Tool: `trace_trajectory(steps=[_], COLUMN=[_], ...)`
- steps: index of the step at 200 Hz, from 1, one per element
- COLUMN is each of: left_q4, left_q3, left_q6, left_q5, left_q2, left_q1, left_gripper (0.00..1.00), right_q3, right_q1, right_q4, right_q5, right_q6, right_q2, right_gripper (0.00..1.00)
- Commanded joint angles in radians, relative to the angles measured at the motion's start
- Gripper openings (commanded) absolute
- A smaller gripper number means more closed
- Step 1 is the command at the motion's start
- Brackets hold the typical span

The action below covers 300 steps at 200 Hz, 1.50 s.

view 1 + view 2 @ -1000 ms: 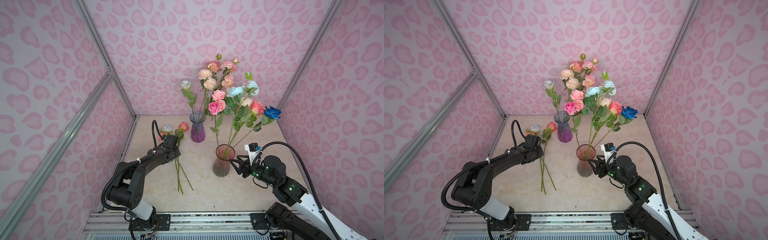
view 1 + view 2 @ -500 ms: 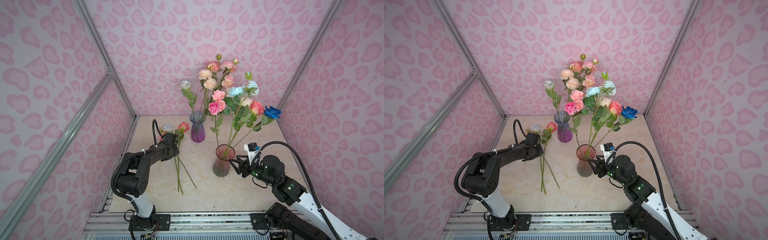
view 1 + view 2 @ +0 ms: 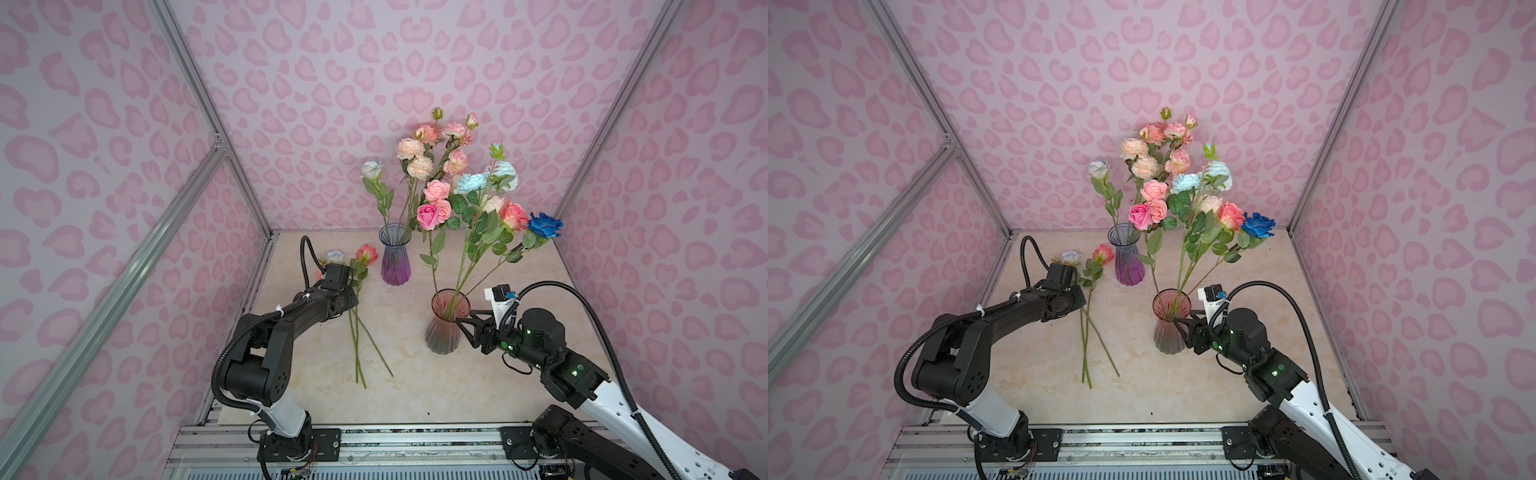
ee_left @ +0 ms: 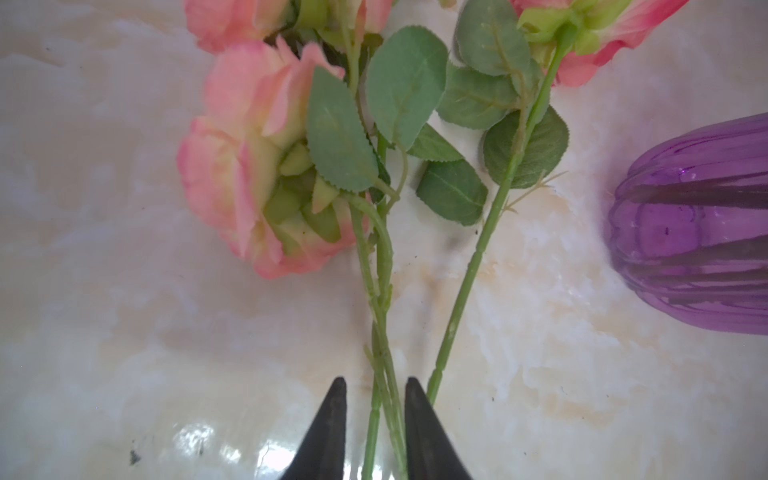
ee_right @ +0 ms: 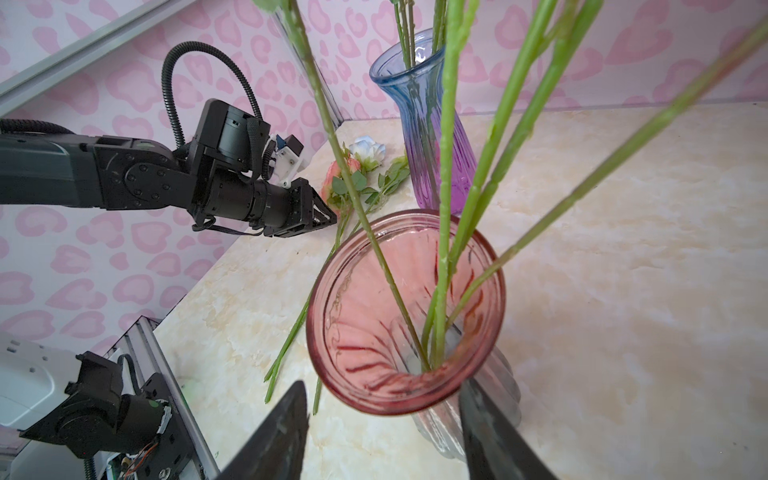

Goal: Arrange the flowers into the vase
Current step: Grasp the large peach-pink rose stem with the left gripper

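The worktop (image 3: 519, 374) carries two vases, and most of the flowers (image 3: 436, 191) already stand in them. The purple vase (image 3: 395, 262) is at the back, the pink vase (image 3: 442, 328) nearer me.

My right arm (image 3: 536, 340) reaches to the pink vase, I judge to steady it while stems go in, since its tall leaning bunch could tip it. The left arm (image 3: 291, 320) stretches low over three loose flowers (image 3: 366, 252) lying flat beside the purple vase, ready to take the next one.

The right tool (image 5: 382, 386) stands wide, one finger on each side of the pink vase's neck. I cannot tell whether it presses on the glass.

The left tool (image 4: 375, 380) is at a narrow gap, straddling two stems (image 4: 384, 365) that run close together, with daylight beside them, so nothing is held. A third stem (image 4: 465, 282) lies just outside. Closing here would likely catch both.

Against a second ago, the left arm's elbow has shifted slightly, and one loose stem's cut end appears to have swung a little toward the pink vase. The right arm and both vases have not moved.
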Motion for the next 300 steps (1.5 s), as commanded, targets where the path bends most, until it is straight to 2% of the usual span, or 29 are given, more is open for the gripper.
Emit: trace_trajectory(steps=[1, 17, 50, 76, 160, 177, 185, 193, 243, 278, 300], left_q4=[0.029, 0.021, 0.035, 0.047, 0.013, 0.009, 0.009, 0.017, 0.025, 0.039, 0.048], left_q3=[0.023, 0.036, 0.03, 0.012, -0.031, -0.026, -0.022, -0.021, 0.004, 0.004, -0.021], left_q6=[0.005, 0.01, 0.014, 0.014, 0.029, 0.025, 0.022, 0.022, 0.016, 0.028, 0.028], left_q5=[-0.003, -0.007, -0.03, -0.026, 0.001, 0.003, 0.008, 0.015, 0.0, -0.012, -0.026], left_q2=[0.029, 0.057, 0.097, 0.079, -0.113, -0.087, -0.066, -0.046, 0.042, 0.077, 0.055], left_q1=[0.001, 0.0, 0.004, 0.005, 0.002, 0.003, 0.003, 0.003, 0.003, 0.004, 0.003], left_gripper=[0.26, 0.24, 0.12, 0.03, 0.03, 0.26, 0.32, 0.34, 0.33, 0.25, 0.15], right_q3=[0.002, 0.006, 0.004, 0.006, 0.003, 0.001, 0.002, 0.002, 0.005, 0.003, 0.011], right_q1=[0.0, 0.001, 0.001, 0.001, 0.004, 0.005, 0.007, 0.009, 0.009, 0.009, 0.009], right_q4=[0.021, 0.015, 0.018, 0.016, 0.034, 0.039, 0.037, 0.032, 0.017, 0.04, 0.05], right_q5=[-0.005, -0.003, -0.002, 0.0, -0.009, -0.01, -0.009, -0.006, 0.011, 0.003, -0.002], right_q6=[-0.007, -0.009, -0.009, -0.009, 0.003, 0.011, 0.013, 0.012, 0.005, 0.006, 0.001], right_q2=[-0.003, -0.007, -0.008, -0.01, -0.005, -0.009, -0.011, -0.017, -0.033, -0.013, -0.001], right_gripper=[0.59, 0.59, 0.59, 0.59, 0.59, 0.59, 0.59, 0.6, 0.6, 0.59, 0.6])
